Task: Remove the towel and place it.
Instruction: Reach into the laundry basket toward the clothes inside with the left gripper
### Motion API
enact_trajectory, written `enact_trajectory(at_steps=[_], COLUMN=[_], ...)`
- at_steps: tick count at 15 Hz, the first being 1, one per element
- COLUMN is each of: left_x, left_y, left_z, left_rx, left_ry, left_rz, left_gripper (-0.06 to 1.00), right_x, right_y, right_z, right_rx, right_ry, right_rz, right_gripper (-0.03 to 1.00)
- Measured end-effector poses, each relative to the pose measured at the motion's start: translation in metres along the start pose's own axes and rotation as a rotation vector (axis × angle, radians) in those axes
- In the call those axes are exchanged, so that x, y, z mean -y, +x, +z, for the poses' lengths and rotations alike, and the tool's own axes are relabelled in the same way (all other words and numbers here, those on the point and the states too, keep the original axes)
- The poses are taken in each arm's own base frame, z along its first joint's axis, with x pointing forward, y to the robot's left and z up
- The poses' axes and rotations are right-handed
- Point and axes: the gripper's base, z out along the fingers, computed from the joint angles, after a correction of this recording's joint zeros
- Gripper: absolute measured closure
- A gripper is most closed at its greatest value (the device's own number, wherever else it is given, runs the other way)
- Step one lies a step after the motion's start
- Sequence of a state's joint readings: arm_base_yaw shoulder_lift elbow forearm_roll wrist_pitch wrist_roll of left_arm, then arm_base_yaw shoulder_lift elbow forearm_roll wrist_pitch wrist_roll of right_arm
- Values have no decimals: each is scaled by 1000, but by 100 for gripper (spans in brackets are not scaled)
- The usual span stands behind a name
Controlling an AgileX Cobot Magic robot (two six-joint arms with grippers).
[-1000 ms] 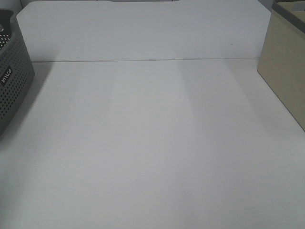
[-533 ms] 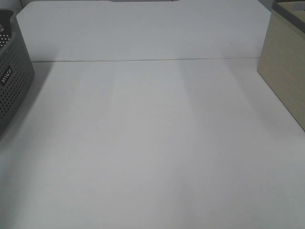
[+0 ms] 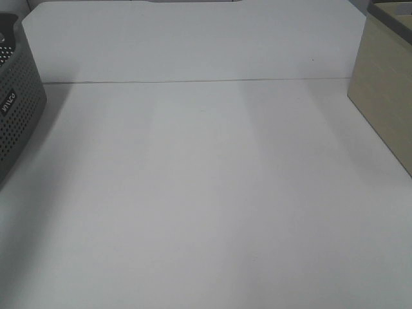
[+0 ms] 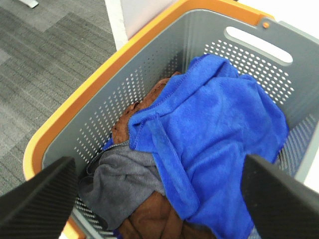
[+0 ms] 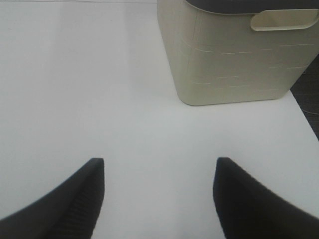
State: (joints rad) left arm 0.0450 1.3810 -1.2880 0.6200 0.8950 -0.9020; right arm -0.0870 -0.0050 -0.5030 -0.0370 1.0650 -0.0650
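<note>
Two pincers stand open, and neither has hold of anything. Our left pincer (image 4: 157,164) hangs over a grey perforated basket (image 4: 149,64) with an orange rim. Its two dark fingers (image 4: 42,196) are spread far apart, one to each side of the heap inside.

The towel (image 4: 214,134) lies directly beneath that pincer, in the basket, crumpled on top of the other laundry. It is royal blue and plush, and a stitched hem runs along a fold under the gap between the fingers. As far as we can see the fingers stand clear of the cloth, though we cannot tell how high above it they are.

Ahead of the pincer the towel climbs part of the basket wall, just below a slot handle (image 4: 258,45). A grey cloth (image 4: 122,179) lies under the towel's edge, near one finger, and a brown cloth (image 4: 149,221) shows beneath both. Beyond the basket's rim we see grey carpeted floor (image 4: 50,59).

Our right pincer (image 5: 158,167) hovers over the white table (image 5: 75,74), its fingers not as far apart, with only tabletop between them. Ahead of it and off to one side a beige bin (image 5: 229,55) with a moulded handle stands on the table, well apart from the fingers.
</note>
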Motion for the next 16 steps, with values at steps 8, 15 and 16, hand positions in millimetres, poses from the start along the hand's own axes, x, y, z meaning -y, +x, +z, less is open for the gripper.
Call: enact_trajectory(at_steps=[8, 15, 16], left_x=[-17, 0, 2], left_y=[-2, 30, 36], left_z=[102, 180, 189], left_rx=[-121, -188, -199], left_ry=[-127, -87, -83], left_rz=[-137, -232, -236], left_gripper=[15, 17, 18], right_x=[0, 0, 0], right_y=[0, 0, 0], right_z=[0, 0, 0], right_rx=[0, 0, 0], right_ry=[0, 0, 0], right_rz=[0, 0, 0], right_gripper=[34, 34, 34])
